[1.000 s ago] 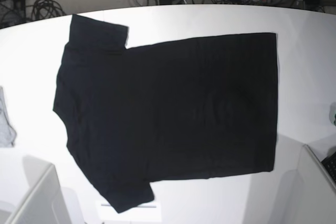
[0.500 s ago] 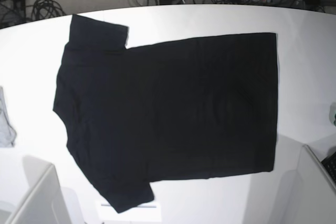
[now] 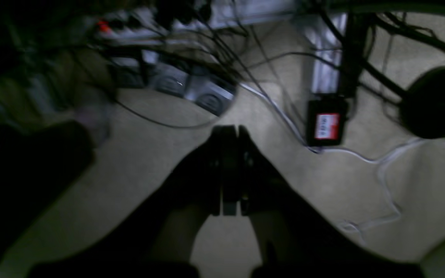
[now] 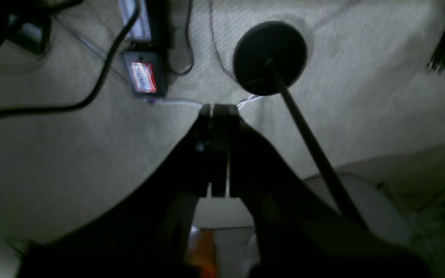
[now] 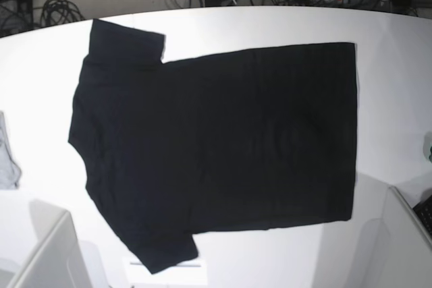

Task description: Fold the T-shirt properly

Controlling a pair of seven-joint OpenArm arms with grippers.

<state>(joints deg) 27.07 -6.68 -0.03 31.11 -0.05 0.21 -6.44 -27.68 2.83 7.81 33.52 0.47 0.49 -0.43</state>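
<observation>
Higher at the top edge of the base view since the earlier frames: both white grippers, now lifted away with left gripper (image 3: 228, 133) and right gripper (image 4: 218, 110) pinched fully closed, empty. T-shirt (image 5: 216, 146) spread flat, frame centre, unfolded: best gripped at hem corners, folded evenly. Red label (image 3: 326, 126) blurred, unreadable.

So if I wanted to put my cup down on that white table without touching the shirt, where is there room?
The T-shirt covers most of the table. Bare strips remain along the right edge beyond the shirt's hem, along the far edge above the body, and on the left between the sleeves and the small grey cloth. The near corners are crowded by pale boxes.
</observation>
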